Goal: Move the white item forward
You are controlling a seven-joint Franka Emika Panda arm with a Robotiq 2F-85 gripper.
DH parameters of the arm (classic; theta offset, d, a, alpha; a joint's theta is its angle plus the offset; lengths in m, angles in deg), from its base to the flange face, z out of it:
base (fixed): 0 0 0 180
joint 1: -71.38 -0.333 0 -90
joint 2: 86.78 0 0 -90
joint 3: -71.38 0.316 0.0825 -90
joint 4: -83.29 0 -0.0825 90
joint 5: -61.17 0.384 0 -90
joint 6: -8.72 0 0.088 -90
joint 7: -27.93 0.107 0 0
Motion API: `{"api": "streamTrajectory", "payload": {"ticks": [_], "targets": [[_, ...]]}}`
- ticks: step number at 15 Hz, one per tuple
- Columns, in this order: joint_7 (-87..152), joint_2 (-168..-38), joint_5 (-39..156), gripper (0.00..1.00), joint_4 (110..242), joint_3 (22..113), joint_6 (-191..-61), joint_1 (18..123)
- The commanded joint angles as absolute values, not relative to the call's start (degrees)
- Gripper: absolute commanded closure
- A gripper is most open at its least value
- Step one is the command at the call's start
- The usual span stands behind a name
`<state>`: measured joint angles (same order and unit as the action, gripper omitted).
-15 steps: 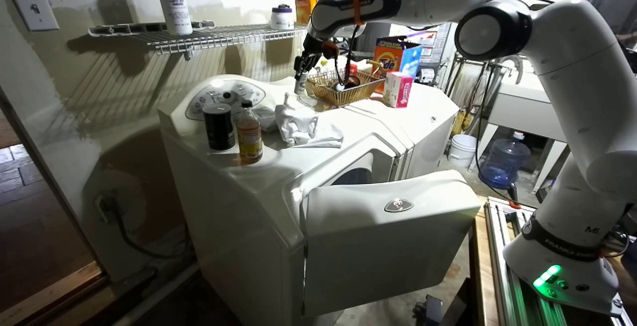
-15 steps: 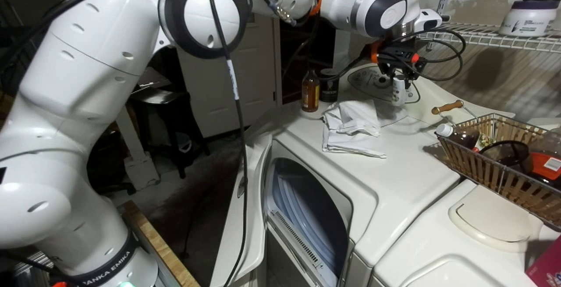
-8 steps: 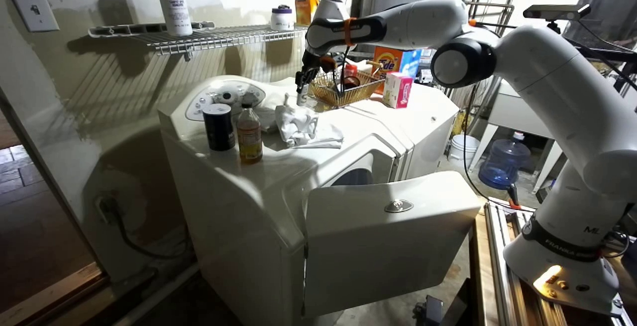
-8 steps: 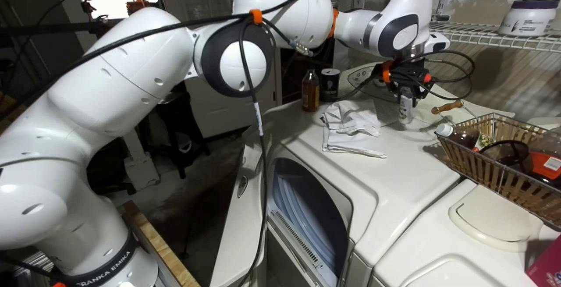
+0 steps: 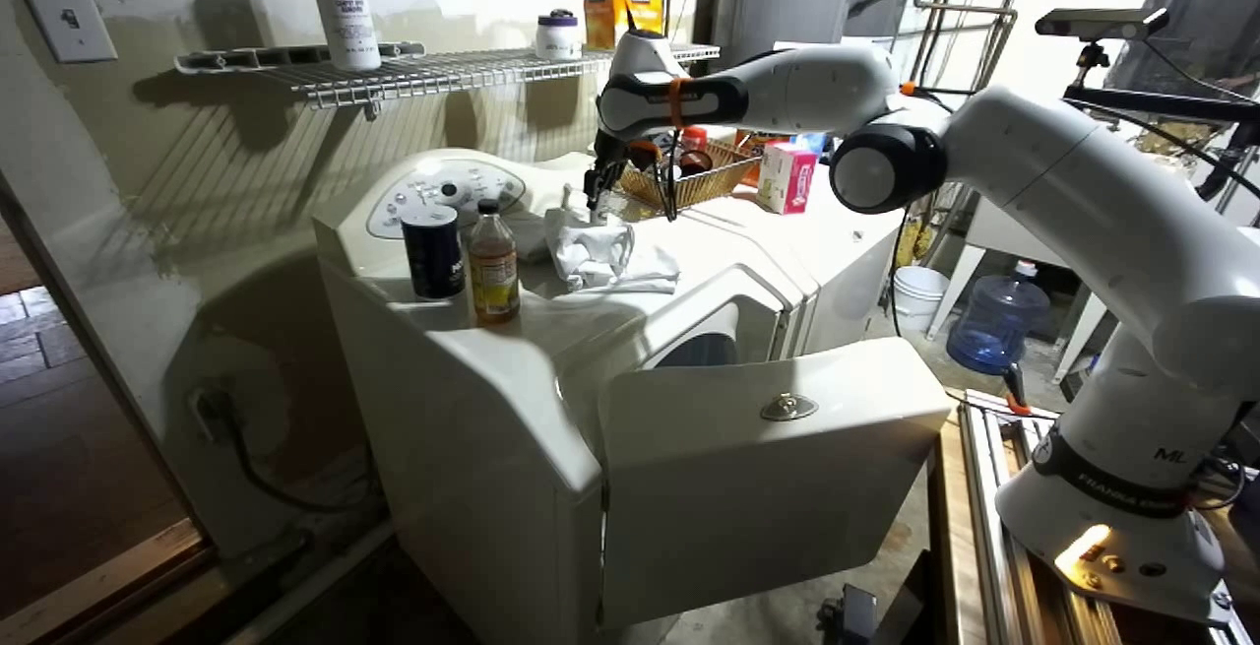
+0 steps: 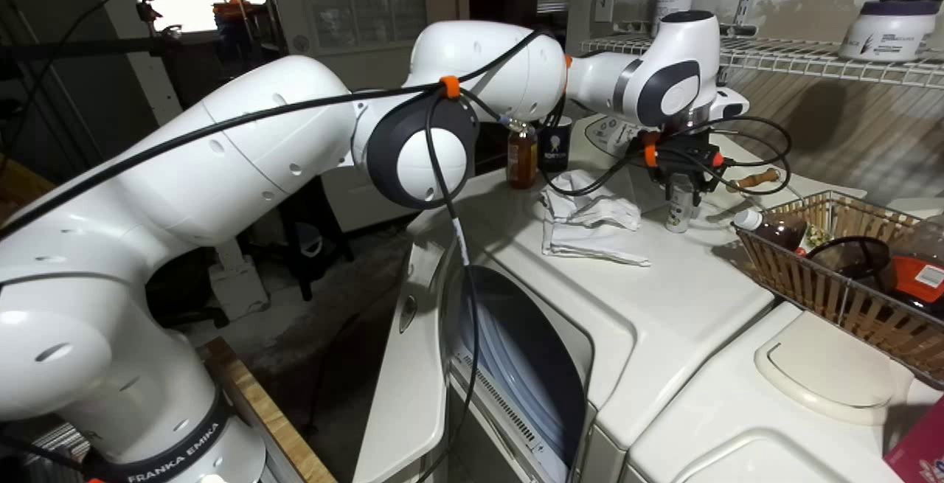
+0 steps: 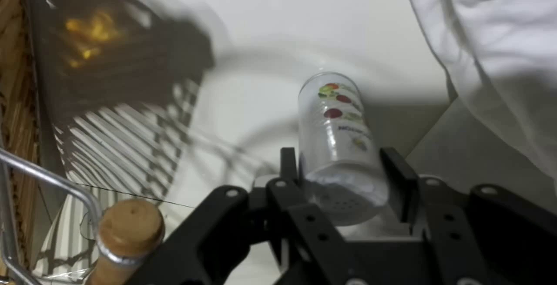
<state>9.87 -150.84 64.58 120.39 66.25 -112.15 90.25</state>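
A white cylindrical shaker (image 6: pixel 678 212) with a printed fruit label and a holed lid is in my gripper (image 7: pixel 338 163). In the wrist view the black fingers (image 7: pixel 399 180) stand on both sides of the shaker (image 7: pixel 335 119), near its lid end. The gripper is opening around it over the white machine top; I cannot tell whether its base touches. In an exterior view the gripper (image 5: pixel 595 197) is just behind the white folded cloth (image 5: pixel 591 249), and the shaker is mostly hidden there. The cloth also shows in an exterior view (image 6: pixel 590 210), beside the shaker.
A wire basket (image 6: pixel 841 284) with bottles and a wooden handle (image 7: pixel 130 228) stands close beside the gripper. An amber bottle (image 5: pixel 494 271) and a black can (image 5: pixel 433 251) stand on the machine top. The machine door (image 5: pixel 768 468) is open. A wire shelf (image 5: pixel 443 79) is above.
The gripper has come down with the shaker and moved nearer the machine's front. The shaker is now lower, close to the machine top. The cloth and basket have not moved.
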Motion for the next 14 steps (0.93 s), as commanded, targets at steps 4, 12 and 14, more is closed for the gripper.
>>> {"api": "streamTrajectory", "payload": {"ticks": [4,12,14], "targets": [[10.2,-150.4,63.6,0.01,115.0,65.6,-104.0,90.4],[12.7,-138.3,66.7,0.0,120.7,66.4,-80.8,93.3],[14.1,-136.1,67.9,0.0,121.9,66.5,-77.6,94.5]]}}
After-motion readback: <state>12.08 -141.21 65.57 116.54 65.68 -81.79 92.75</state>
